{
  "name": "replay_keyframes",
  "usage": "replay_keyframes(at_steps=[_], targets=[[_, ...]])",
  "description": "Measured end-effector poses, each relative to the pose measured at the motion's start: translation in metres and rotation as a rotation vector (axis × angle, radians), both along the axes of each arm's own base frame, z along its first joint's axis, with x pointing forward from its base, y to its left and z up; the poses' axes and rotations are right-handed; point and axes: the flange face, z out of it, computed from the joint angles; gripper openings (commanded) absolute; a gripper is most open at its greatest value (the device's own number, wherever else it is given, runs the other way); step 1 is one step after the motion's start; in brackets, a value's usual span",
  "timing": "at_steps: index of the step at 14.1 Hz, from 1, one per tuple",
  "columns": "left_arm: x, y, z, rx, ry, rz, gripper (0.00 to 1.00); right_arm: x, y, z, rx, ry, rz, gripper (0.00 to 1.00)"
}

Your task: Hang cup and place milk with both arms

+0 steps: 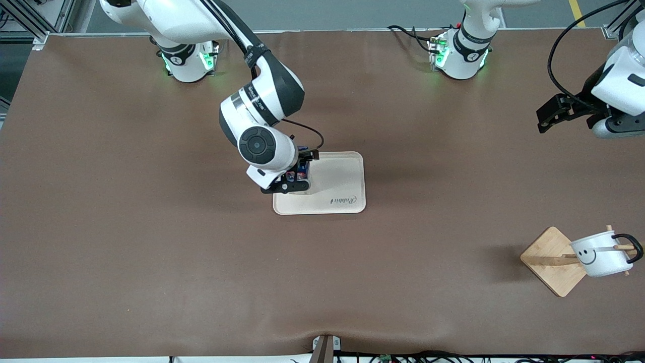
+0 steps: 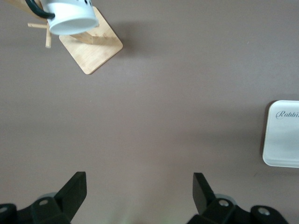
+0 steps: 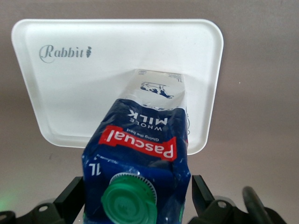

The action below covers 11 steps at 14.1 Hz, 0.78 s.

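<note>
The milk (image 3: pixel 140 149), a dark-blue carton with a green cap (image 3: pixel 128 198), stands upright on the pale tray (image 3: pixel 70 98) at the corner toward the right arm's base. My right gripper (image 3: pixel 138 186) is open, one finger on each side of the carton's top. In the front view the right arm hides most of the milk (image 1: pixel 301 170). The cup (image 1: pixel 599 254), white with a smiley face, hangs by its black handle on a peg of the wooden rack (image 1: pixel 549 262). My left gripper (image 1: pixel 543 121) is open and empty, in the air over bare table near the left arm's end.
The tray (image 1: pixel 337 186) lies mid-table with "Rabbit" printed on it. The rack's square wooden base (image 2: pixel 96 49) and the hanging cup (image 2: pixel 72 18) also show in the left wrist view, as does the tray's edge (image 2: pixel 282 135). Brown mat covers the table.
</note>
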Motion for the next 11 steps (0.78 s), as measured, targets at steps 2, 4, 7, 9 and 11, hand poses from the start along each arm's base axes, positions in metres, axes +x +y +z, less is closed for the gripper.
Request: replay_keyframes(at_steps=[2, 4, 7, 9, 11], targets=[[-0.005, 0.001, -0.002, 0.003, 0.005, 0.000, 1.00, -0.001, 0.002, -0.003, -0.029, 0.000, -0.035, 0.00], [-0.009, 0.004, 0.001, -0.008, 0.001, 0.006, 1.00, 0.000, 0.001, 0.000, -0.047, 0.001, -0.070, 0.00], [-0.014, 0.020, 0.009, -0.033, -0.011, 0.001, 1.00, 0.007, -0.014, 0.005, -0.078, 0.036, -0.089, 0.00], [-0.016, 0.034, 0.013, -0.048, -0.016, -0.011, 1.00, 0.024, -0.038, 0.033, -0.095, 0.077, -0.106, 0.00], [-0.016, 0.037, 0.013, -0.060, -0.016, -0.010, 1.00, 0.052, -0.087, 0.075, -0.061, 0.146, -0.139, 0.00]])
